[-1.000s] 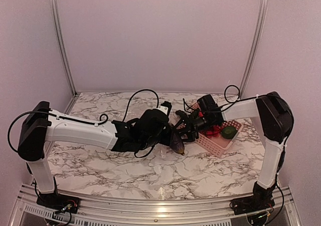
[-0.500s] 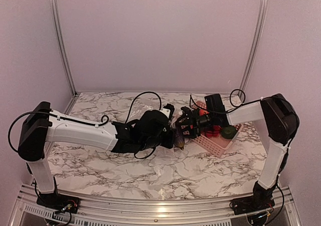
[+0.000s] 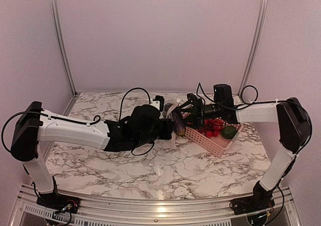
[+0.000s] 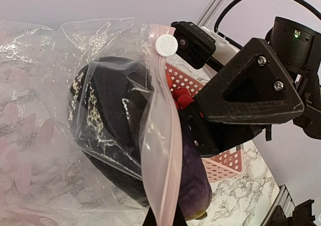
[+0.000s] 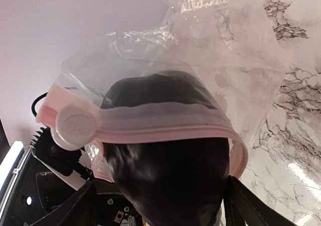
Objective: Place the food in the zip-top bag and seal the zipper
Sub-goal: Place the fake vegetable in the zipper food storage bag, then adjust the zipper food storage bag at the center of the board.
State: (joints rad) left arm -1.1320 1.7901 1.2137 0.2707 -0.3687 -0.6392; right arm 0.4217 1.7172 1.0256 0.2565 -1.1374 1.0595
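R gripper [image 3: 183, 116] has brought eggplant [image 4: 110, 115] up to frame centre, half inside zip-top bag [image 4: 50, 110]. Its jaws now stand apart, so release looks underway. L gripper [image 4: 161, 220] stays clamped on zipper [image 4: 158, 145].

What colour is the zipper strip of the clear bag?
Pale pink zipper; the right wrist view shows it best.

Pink perforated basket [image 3: 214, 143], veined marble table [image 3: 150, 171], upright metal frame posts [image 3: 61, 40]

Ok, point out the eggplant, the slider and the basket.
eggplant [image 4: 120, 130], left wrist view, dark body at mid-length
slider [image 4: 165, 44], left wrist view, round white face
basket [image 3: 208, 142], top view, pink near wall
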